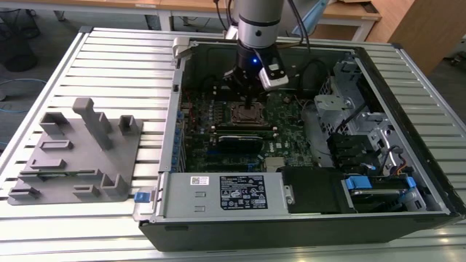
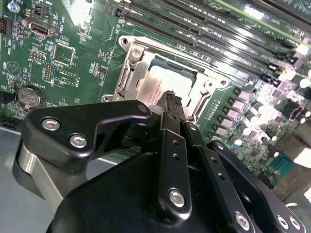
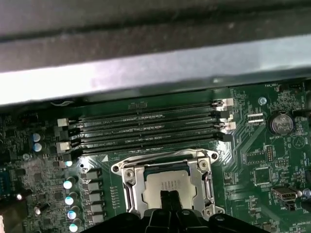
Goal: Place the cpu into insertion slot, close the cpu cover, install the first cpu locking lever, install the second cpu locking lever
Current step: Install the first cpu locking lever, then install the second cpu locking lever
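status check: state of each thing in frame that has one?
cpu: seated in the slot, flat.
cpu cover: down around the cpu, top showing through its cut-out.
gripper: fingers together, tips at the cpu top; contact unclear.
memory slots: empty beside the cpu, in both wrist views.
case: side open, board exposed.
grey fixture: on the table at the exterior view's left, away from the arm.

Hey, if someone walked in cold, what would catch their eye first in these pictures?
The arm reaching down into the open computer case, its gripper right over the cpu seated in the insertion slot. The cpu cover lies closed around the cpu. On the exterior view's left, a grey fixture sits on the slatted table.
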Robot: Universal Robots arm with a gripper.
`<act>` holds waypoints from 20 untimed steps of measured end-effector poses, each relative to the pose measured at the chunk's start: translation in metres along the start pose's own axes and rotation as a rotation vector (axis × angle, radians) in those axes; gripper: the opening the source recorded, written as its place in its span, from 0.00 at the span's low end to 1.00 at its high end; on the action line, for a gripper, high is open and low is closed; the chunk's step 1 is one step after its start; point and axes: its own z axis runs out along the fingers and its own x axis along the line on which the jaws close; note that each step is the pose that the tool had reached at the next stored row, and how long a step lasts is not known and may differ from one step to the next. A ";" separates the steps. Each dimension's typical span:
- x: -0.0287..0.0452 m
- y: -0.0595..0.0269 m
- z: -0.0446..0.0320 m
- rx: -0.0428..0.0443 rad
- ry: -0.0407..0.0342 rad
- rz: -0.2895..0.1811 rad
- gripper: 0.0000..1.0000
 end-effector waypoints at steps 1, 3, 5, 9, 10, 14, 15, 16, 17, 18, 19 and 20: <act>0.0000 -0.0002 0.0005 -0.0007 -0.0022 -0.010 0.11; 0.0000 -0.0007 0.0016 -0.0019 -0.0058 -0.028 0.11; 0.0000 -0.0012 0.0019 -0.0023 -0.0066 -0.038 0.11; -0.0001 -0.0011 0.0019 -0.0027 -0.0069 -0.042 0.11; -0.0001 -0.0011 0.0018 -0.0026 -0.0069 -0.042 0.11; -0.0001 -0.0012 0.0001 -0.0025 -0.0068 -0.042 0.11; -0.0002 -0.0012 0.0000 -0.0027 -0.0069 -0.042 0.11; -0.0002 -0.0012 -0.0002 -0.0026 -0.0068 -0.042 0.11; -0.0002 -0.0012 -0.0003 -0.0026 -0.0068 -0.042 0.11; -0.0002 -0.0012 -0.0004 -0.0025 -0.0068 -0.042 0.11; -0.0002 -0.0012 -0.0004 -0.0026 -0.0068 -0.042 0.11; -0.0002 -0.0012 -0.0004 -0.0025 -0.0068 -0.042 0.11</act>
